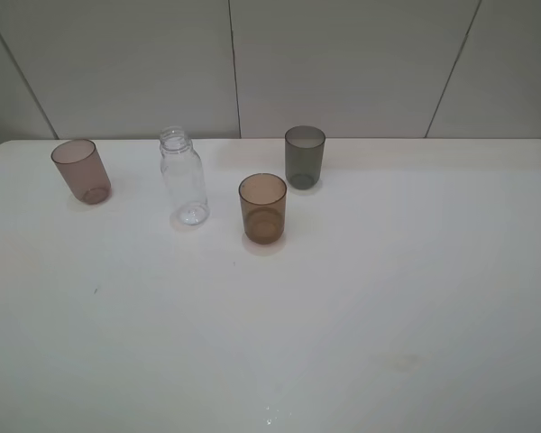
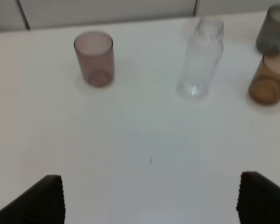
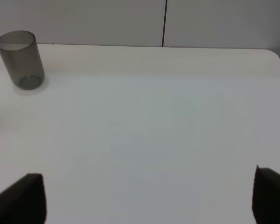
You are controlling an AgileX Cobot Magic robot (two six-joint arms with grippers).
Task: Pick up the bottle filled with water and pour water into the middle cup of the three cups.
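— Now, where does the bottle (image 1: 184,178) stand?

— Upright on the white bench (image 1: 361,316), uncapped, towards the back, between the pinkish-brown cup (image 1: 81,170) on the left and the amber middle cup (image 1: 262,207). It touches neither.

— And the third cup?

— The dark grey cup (image 1: 304,156) stands behind and just right of the amber one, near the wall (image 1: 343,63). All three cups are upright and apart.

— The arms?

— Neither shows in the high view. The left gripper (image 2: 149,200) hangs over bare bench, jaws spread wide, nothing between them; the bottle lies well ahead of it. The right gripper (image 3: 149,196) likewise has its jaws wide apart and empty, with the grey cup far off.
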